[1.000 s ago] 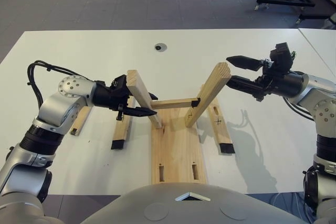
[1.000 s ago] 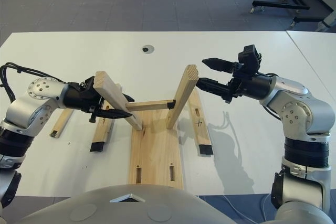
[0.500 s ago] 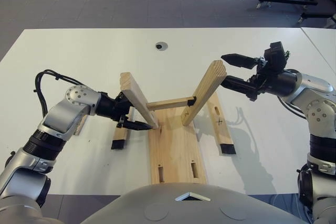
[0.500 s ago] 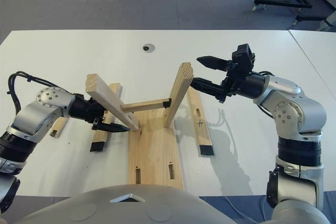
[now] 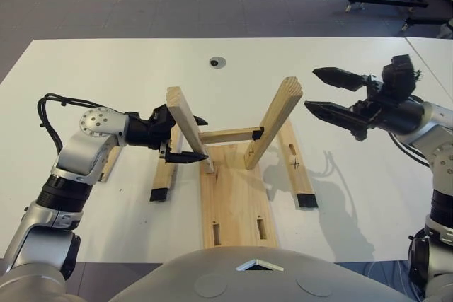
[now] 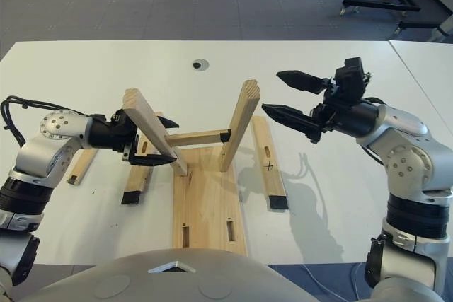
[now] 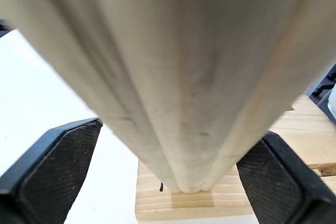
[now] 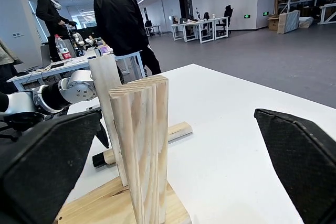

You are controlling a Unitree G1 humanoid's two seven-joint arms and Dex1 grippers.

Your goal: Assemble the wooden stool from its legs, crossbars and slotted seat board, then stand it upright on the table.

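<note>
Left silver arm, lower left: elbow bent, black two-finger left gripper (image 5: 204,138) open around slanted pale wooden leg (image 5: 182,111). Right silver arm, right edge: black right gripper (image 5: 311,88) spread wide, aloft.

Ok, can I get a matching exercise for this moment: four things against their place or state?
Things:
1. right gripper
2. crossbar
3. seat board
4. left leg

Places or states:
a. flat on the table
b. between the left gripper's open fingers
c. open, in the air near the right leg
d. joining both standing legs

Pairs: 1-c; 2-d; 3-a; 4-b
</note>
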